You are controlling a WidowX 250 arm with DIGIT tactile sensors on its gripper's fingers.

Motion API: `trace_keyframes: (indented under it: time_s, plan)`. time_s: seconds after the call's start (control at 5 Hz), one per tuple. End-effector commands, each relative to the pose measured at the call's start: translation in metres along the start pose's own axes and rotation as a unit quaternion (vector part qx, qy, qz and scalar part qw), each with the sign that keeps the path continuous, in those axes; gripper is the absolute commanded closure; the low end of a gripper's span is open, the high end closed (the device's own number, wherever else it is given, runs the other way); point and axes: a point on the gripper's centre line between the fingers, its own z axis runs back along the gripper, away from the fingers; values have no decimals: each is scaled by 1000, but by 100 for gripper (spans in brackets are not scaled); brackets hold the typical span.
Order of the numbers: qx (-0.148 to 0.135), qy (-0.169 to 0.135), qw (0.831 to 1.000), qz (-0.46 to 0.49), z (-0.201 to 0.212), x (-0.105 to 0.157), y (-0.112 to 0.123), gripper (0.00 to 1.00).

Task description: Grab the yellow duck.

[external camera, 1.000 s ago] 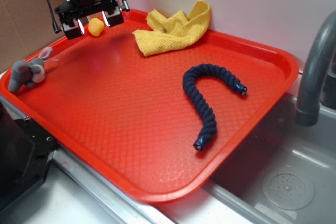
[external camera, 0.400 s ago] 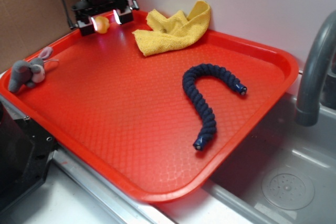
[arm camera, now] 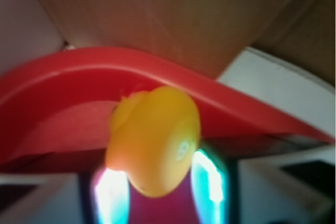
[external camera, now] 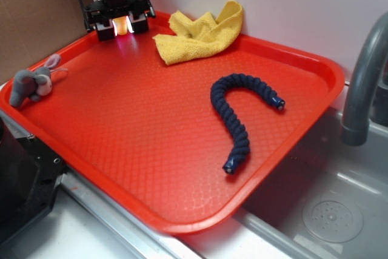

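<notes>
The yellow duck, small and glossy, sits at the far left corner of the red tray, between the two fingers of my gripper. In the wrist view the yellow duck fills the gap of the gripper. The left pad and right pad press against its sides. The tray's rim curves just behind it. The duck's lower part is visible between the fingers.
A yellow cloth lies bunched at the tray's back edge. A dark blue rope curves on the right half. A grey plush mouse rests at the left rim. Cardboard stands behind; a faucet and sink lie to the right.
The gripper has moved back and right toward the tray's far corner with the duck between its fingers, and the fingers have drawn closer together around it.
</notes>
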Motion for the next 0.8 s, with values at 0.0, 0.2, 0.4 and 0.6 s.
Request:
trace_keyframes:
  time_s: [0.0,0.2,0.4,0.6]
  plan:
    - [-87,-30,988,-125,112,-34,19,100]
    - [-121,-2,973,-195,141,-73,20,100]
    - [-143,14,956,-255,151,-94,18,100]
    - [-190,59,925,-323,162,-97,26,100]
